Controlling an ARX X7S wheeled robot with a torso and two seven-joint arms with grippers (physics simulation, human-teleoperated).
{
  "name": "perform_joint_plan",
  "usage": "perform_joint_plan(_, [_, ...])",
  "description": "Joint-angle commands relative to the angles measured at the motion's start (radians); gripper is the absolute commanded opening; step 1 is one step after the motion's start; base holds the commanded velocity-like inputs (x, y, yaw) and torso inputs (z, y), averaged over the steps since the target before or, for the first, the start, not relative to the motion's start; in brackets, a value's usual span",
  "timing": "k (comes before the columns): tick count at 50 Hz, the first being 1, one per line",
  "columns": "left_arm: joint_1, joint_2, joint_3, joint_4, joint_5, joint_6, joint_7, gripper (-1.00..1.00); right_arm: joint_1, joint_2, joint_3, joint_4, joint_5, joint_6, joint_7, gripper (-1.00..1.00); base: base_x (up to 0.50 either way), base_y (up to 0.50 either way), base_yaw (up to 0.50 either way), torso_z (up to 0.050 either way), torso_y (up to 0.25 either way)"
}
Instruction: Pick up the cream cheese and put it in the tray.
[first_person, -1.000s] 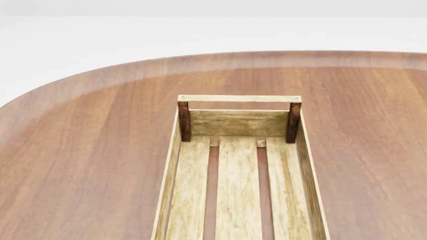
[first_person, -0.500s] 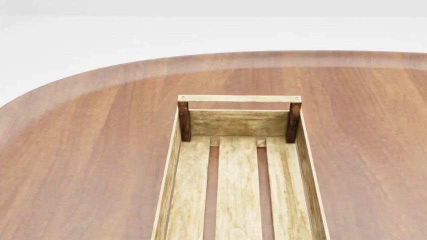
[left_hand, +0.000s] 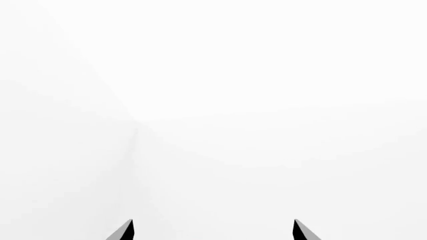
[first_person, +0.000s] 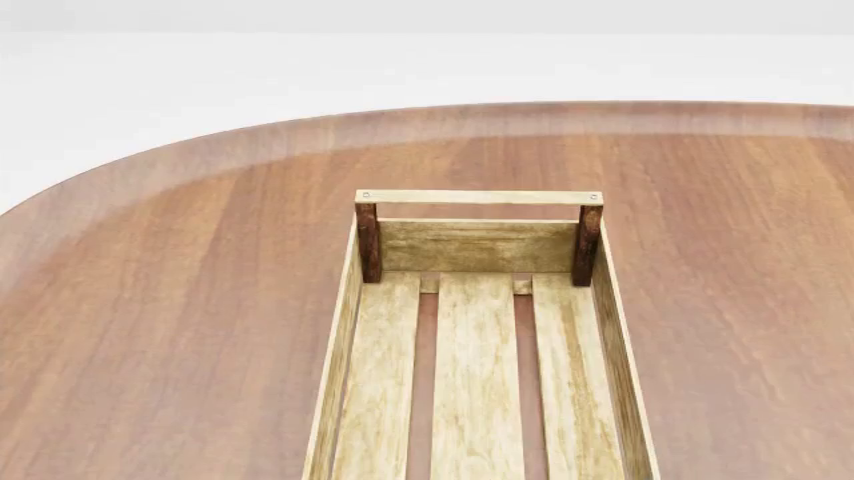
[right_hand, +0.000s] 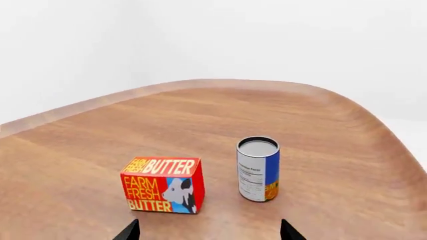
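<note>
On the table (first_person: 160, 330) sits the tray (first_person: 477, 246) — both tools (right_hand: 209, 231) spread wide (holding nothing).

A rounded brown wooden table (first_person: 174, 330) carries the tray (first_person: 478, 197), which runs from the centre toward 6 o'clock in the head view. In the right wrist view, a butter box (right_hand: 163, 185) stands on the table just beside an upright can (right_hand: 257, 169), the can at its 3 o'clock.

Butter box (right_hand: 163, 185) beside upright can (right_hand: 257, 169) on wooden table (right_hand: 320, 130).
</note>
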Motion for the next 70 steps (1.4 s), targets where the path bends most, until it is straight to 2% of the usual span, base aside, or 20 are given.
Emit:
perform_joint_plan(1, [0.004,-0.008,0.005,0.006,-0.003,0.001,-0.006,1.00,0.014,-0.002,0.000,0.046,0.008,0.014,0.012,1.00,0.00,0.00,0.00,0.000,0.000])
perform_joint_plan(33, [0.016,-0.025,0.003,0.021,0.000,0.004,-0.030,1.00,0.037,0.036,-0.025,0.125,0.090,0.093,-0.037,1.00,0.00,0.00,0.00,0.000,0.000])
perform_joint_plan(56, [0.014,-0.028,0.008,0.022,0.011,-0.006,-0.043,1.00,0.053,0.036,0.003,0.216,0.132,0.055,-0.078,1.00,0.00,0.00,0.00,0.000,0.000])
perform_joint_plan(70, [0.001,-0.029,0.020,0.009,0.012,-0.012,-0.048,1.00,0.072,0.035,0.019,0.279,0.191,0.011,-0.156,1.00,0.00,0.00,0.00,0.000,0.000])
